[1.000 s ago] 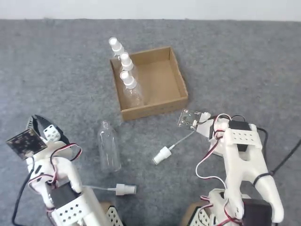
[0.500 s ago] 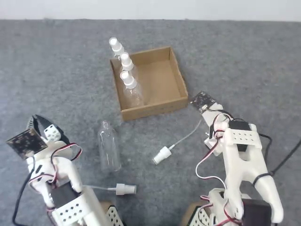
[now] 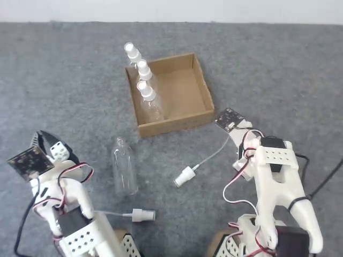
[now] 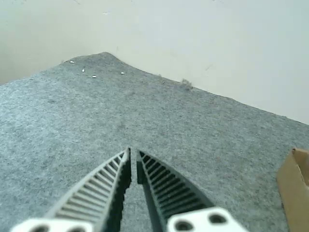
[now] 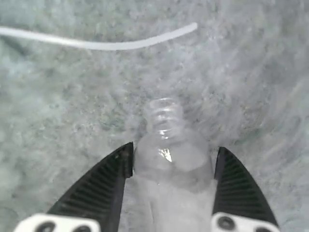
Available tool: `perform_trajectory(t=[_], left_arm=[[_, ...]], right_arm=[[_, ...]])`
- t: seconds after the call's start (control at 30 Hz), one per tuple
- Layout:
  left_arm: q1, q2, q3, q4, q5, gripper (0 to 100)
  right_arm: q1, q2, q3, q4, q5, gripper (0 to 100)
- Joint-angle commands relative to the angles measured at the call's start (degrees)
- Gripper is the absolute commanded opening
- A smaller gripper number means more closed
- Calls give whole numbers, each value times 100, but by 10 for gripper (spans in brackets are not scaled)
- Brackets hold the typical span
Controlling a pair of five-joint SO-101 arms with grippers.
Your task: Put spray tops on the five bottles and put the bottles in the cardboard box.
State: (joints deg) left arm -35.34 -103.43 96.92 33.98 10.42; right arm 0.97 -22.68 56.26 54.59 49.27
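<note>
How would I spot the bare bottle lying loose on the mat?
Find the cardboard box. Just off its near left corner, a clear bottle lies on the grey mat. Unlike the three boxed bottles, it has no white spray top.

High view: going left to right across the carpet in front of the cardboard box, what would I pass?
Left arm → uncapped bottle lying flat → the spray top nearer the box → right arm.
</note>
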Motion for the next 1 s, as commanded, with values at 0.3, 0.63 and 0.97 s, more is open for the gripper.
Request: perform_trajectory(t=[0.3,0.63,0.97], left_arm=[[-9,-79,-40,-79,-44,13],[-9,-79,-40,-79,-44,13],[-9,-79,-40,-79,-44,13]], right_arm=[[-40,-215,53,4,1116,202],[-40,-224,53,31,1011,45],[-92,-295,-237,215,185,7]])
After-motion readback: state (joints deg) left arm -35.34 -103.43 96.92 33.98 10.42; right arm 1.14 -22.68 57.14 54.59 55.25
